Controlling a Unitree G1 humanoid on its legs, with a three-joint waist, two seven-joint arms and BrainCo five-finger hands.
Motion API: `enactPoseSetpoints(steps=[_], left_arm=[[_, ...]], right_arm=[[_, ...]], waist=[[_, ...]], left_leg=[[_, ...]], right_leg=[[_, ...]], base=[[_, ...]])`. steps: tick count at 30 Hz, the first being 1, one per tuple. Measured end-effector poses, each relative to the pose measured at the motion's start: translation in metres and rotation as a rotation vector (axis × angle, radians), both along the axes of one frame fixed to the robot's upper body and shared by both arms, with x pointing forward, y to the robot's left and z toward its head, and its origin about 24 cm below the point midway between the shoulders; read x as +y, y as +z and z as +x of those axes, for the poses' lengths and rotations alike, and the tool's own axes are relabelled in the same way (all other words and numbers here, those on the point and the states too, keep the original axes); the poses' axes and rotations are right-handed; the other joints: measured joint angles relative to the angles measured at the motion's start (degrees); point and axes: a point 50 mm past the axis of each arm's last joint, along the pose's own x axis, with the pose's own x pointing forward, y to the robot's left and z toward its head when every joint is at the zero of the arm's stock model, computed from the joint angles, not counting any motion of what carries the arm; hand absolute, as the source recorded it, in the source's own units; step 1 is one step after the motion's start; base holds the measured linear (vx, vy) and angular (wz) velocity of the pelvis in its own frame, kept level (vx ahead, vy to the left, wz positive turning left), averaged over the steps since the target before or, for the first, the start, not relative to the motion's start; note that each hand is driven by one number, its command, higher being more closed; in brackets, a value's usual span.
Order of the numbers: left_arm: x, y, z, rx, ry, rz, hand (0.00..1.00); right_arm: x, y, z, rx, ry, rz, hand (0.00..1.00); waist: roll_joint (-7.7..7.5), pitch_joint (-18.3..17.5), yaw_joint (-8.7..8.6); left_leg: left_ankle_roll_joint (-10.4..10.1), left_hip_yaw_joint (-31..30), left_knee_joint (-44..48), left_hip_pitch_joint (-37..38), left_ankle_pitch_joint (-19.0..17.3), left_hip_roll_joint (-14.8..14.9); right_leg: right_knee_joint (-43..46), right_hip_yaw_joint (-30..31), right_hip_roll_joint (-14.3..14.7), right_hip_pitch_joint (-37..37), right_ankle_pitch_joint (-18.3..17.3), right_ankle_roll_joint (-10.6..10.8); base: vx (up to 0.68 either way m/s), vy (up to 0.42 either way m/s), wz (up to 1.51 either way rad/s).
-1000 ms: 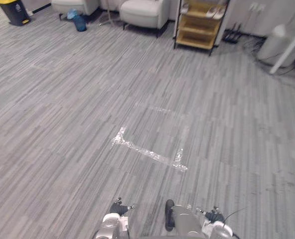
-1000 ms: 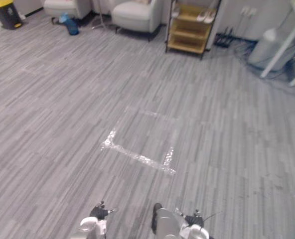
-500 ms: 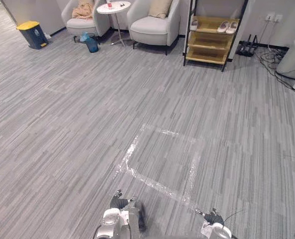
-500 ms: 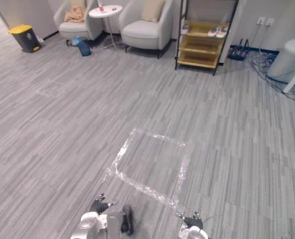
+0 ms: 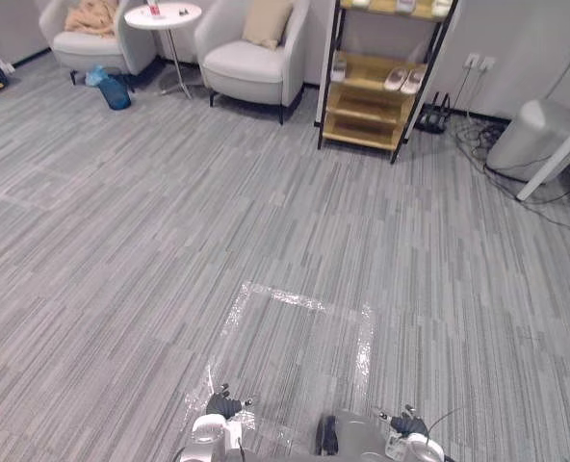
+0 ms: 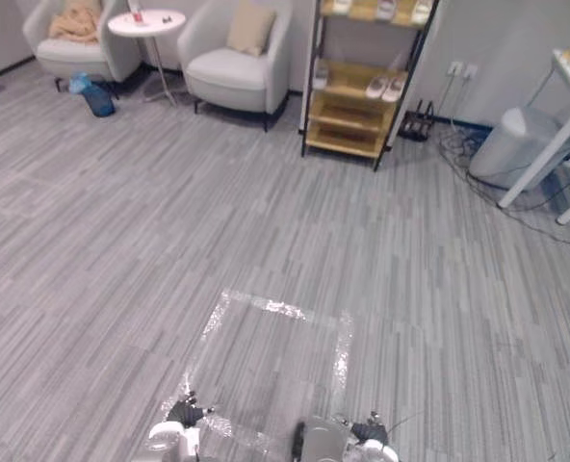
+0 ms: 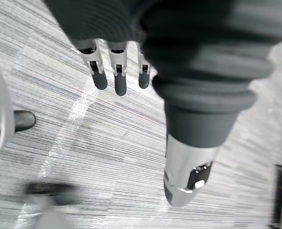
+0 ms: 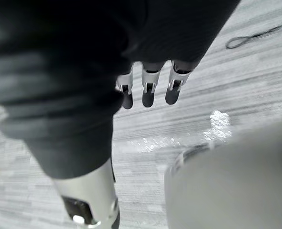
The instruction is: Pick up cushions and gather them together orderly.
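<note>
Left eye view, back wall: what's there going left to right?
Pale grey armchair with crumpled tan cloth → round white side table → second pale grey armchair with beige square cushion → black-framed wooden shoe rack → grey rounded bin

Grey striped plank floor (image 5: 121, 241) bears a clear-tape square (image 5: 290, 356) at lower centre; pale grey armchairs (image 5: 242, 67) and a wooden shelf rack (image 5: 367, 106) line the top.
</note>
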Motion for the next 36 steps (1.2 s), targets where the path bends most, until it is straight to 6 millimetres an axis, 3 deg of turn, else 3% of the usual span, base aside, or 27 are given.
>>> enactPoseSetpoints(steps=[1, 3, 4, 5, 8, 10, 13, 14, 15, 16, 19, 21, 26, 33, 36], left_arm=[[-0.004, 0.000, 0.000, 0.001, 0.010, -0.015, 0.00], [-0.010, 0.000, 0.002, -0.007, 0.015, -0.030, 0.00], [-0.011, 0.001, 0.004, -0.015, 0.044, -0.046, 0.00], [-0.010, 0.003, 0.005, -0.029, 0.047, -0.046, 0.00], [-0.009, 0.006, 0.010, -0.058, 0.038, -0.039, 0.00], [-0.010, 0.008, 0.013, -0.073, 0.029, -0.039, 0.00], [-0.010, 0.009, 0.016, -0.083, 0.028, -0.038, 0.00], [-0.010, 0.009, 0.015, -0.081, 0.029, -0.038, 0.00], [-0.011, 0.008, 0.013, -0.074, 0.030, -0.039, 0.00], [-0.011, 0.006, 0.010, -0.060, 0.030, -0.042, 0.00], [-0.002, 0.008, 0.012, -0.069, 0.030, -0.016, 0.00], [0.000, 0.007, 0.010, -0.061, 0.031, -0.010, 0.00], [-0.001, 0.003, 0.002, -0.037, 0.023, -0.010, 0.00], [0.000, 0.001, -0.002, -0.015, -0.008, 0.000, 0.00], [-0.001, 0.000, -0.003, -0.010, -0.019, 0.000, 0.00]], right_arm=[[-0.004, 0.001, 0.001, -0.001, -0.006, -0.008, 0.00], [-0.004, 0.001, 0.001, -0.004, -0.012, -0.008, 0.00], [-0.005, 0.002, 0.002, -0.006, -0.006, -0.013, 0.00], [-0.004, 0.002, 0.002, -0.006, 0.008, -0.016, 0.00], [0.001, 0.002, 0.004, -0.010, 0.032, -0.012, 0.00], [0.004, 0.002, 0.004, -0.011, 0.031, -0.005, 0.00], [0.006, 0.001, 0.005, -0.011, 0.028, -0.001, 0.00], [0.006, 0.001, 0.003, -0.007, 0.028, -0.001, 0.00], [0.004, 0.001, 0.002, -0.004, 0.026, -0.006, 0.00], [0.002, 0.001, 0.001, 0.002, 0.025, -0.009, 0.00], [0.013, -0.004, -0.011, 0.036, 0.018, 0.023, 0.00], [0.018, -0.006, -0.013, 0.043, 0.015, 0.036, 0.00], [0.016, -0.008, -0.023, 0.067, -0.003, 0.037, 0.00], [0.013, -0.010, -0.031, 0.094, -0.036, 0.043, 0.00], [0.011, -0.011, -0.032, 0.111, -0.014, 0.033, 0.00]], waist=[[1.47, -0.52, 0.00], [2.36, -0.02, -0.29], [3.10, 0.36, -0.77], [2.79, 1.00, -0.61], [2.43, 1.05, 0.56], [2.27, 1.10, 0.93], [1.94, 1.21, 1.71], [1.91, 1.16, 1.72], [2.46, 0.86, 1.78], [3.48, 0.33, 1.78], [-1.18, -0.49, 1.96], [-2.48, -1.25, 2.09], [-2.05, -2.24, 1.89], [-1.75, -2.76, 1.84], [-1.52, -3.05, 1.88]], left_leg=[[-0.52, -0.92, 2.84, -0.54, 0.34, 1.41], [-0.84, -1.98, 10.73, -3.04, 0.89, 2.55], [-0.71, -2.66, 23.74, -7.73, 3.02, 4.21], [0.57, -3.24, 38.30, -13.74, 7.58, 7.03], [-0.06, -2.07, 48.16, -20.17, 5.31, 9.98], [-0.50, -0.36, 43.37, -22.63, 3.75, 10.41], [-2.18, -2.85, 24.19, -23.16, 3.06, 6.07], [-2.54, -5.66, 18.05, -22.36, 4.00, 3.93], [-2.41, -9.08, 11.43, -21.60, 9.49, 2.42], [-2.61, -10.09, 9.74, -20.61, 11.98, 2.66], [-1.72, -8.08, 6.24, -17.89, 11.28, -0.21], [-1.22, -7.08, 4.47, -16.10, 11.29, -1.40], [0.47, -6.27, -1.35, -12.00, 12.69, -4.11], [0.06, -6.58, -13.46, -7.40, 19.42, -4.58], [-0.01, -5.98, -15.20, -6.86, 20.28, -4.47]], right_leg=[[0.42, -1.29, 0.46, 1.09, -1.92, -0.99], [1.07, -2.73, 0.58, 3.03, -4.39, -1.43], [0.28, -3.88, 1.15, 6.29, -6.02, -1.93], [-1.40, -4.25, 1.95, 10.68, -7.34, -2.96], [-4.50, -3.03, 2.90, 17.31, -9.14, -3.71], [-6.85, -1.66, 2.85, 20.43, -9.14, -3.54], [-7.44, 1.37, 1.81, 22.66, -10.22, -1.66], [-7.31, 2.20, 1.62, 22.85, -10.71, -0.92], [-7.17, 3.57, 2.23, 23.25, -11.52, 0.26], [-7.00, 4.96, 3.26, 23.95, -12.69, 1.44], [-5.21, 5.98, -0.41, 23.80, -14.36, 3.25], [-5.21, 6.56, -1.53, 23.97, -14.37, 3.28], [-5.50, 8.14, -3.89, 24.85, -14.35, 3.39], [-7.86, 8.43, -3.75, 24.95, -14.25, 3.56], [-8.49, 9.46, -3.59, 24.62, -14.33, 3.70]], base=[[0.62, -0.238, 0.45], [0.38, -0.204, 0.39], [0.44, -0.252, 0.33], [0.51, -0.244, 0.21], [0.36, -0.129, -0.27], [0.31, -0.068, -0.44], [0.31, 0.054, -0.55], [0.22, 0.120, -0.48], [0.34, 0.212, -0.60], [0.29, 0.207, -0.39], [0.23, 0.166, -0.11], [0.15, 0.131, -0.21], [0.07, 0.080, -0.09], [-0.02, -0.047, 0.00], [-0.05, -0.041, -0.12]])
